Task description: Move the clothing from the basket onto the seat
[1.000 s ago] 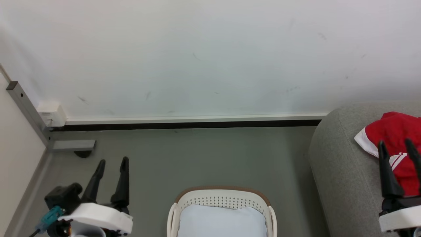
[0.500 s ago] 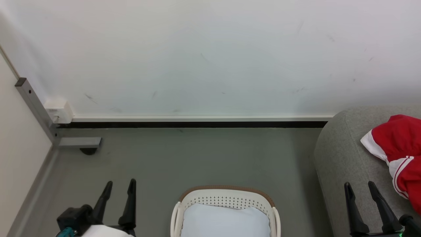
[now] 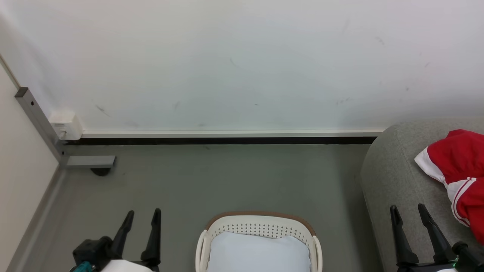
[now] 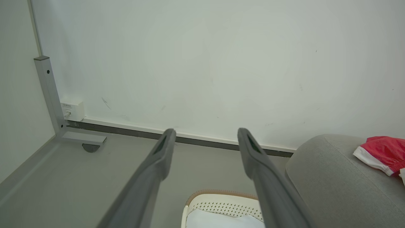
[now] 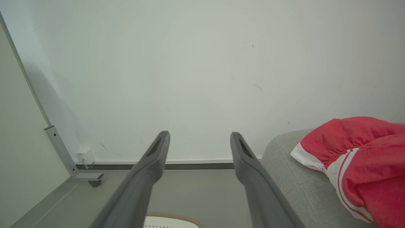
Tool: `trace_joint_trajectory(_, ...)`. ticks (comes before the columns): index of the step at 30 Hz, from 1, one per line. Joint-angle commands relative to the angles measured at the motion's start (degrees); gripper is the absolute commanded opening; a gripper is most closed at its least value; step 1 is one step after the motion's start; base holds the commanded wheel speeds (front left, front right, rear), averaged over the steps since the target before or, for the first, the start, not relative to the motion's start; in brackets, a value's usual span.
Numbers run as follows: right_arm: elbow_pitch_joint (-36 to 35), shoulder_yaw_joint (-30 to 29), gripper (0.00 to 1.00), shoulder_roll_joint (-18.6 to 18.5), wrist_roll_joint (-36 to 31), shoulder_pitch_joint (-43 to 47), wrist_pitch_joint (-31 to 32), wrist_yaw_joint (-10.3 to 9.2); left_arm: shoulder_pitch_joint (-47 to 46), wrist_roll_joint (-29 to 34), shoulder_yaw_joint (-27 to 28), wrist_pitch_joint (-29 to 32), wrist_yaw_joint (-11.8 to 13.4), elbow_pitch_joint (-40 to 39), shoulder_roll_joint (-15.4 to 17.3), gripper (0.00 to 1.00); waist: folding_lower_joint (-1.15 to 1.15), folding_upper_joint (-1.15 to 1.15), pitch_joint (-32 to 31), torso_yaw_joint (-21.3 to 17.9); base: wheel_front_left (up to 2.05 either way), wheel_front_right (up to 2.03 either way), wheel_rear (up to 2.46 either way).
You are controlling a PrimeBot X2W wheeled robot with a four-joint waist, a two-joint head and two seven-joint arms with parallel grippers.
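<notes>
Now right gripper (image 3: 407,207) pulled back off clothing (image 3: 463,158); left gripper (image 3: 143,211) lower, possibly camera shift.

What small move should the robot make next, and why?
Probably tilt the head down to check the whole basket. The red clothing lies on the grey seat, the basket's visible part holds a white pad and no red cloth, and the left gripper and right gripper are open, holding nothing. The task looks done.
</notes>
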Motion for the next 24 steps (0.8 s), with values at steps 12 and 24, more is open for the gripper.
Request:
trace_joint_trajectory(12, 0.41, 0.67, 0.00, 0.04, -0.01, 0.07, 0.02, 0.00, -0.15, 0.06, 0.30, 0.02, -0.29, 0.96, -0.90, 0.00, 0.00, 0.00, -0.03, 0.06, 0.00, 0.00, 0.00)
trace_joint_trajectory(24, 1.63, -0.57, 0.00, 0.81, 8.59, 0.28, 2.59, -0.01, 0.46, -9.03, 1.51, 2.88, -0.30, 1.40, -1.37, 0.00, 0.00, 0.00, 0.17, 0.21, 0.00, 0.00, 0.00)
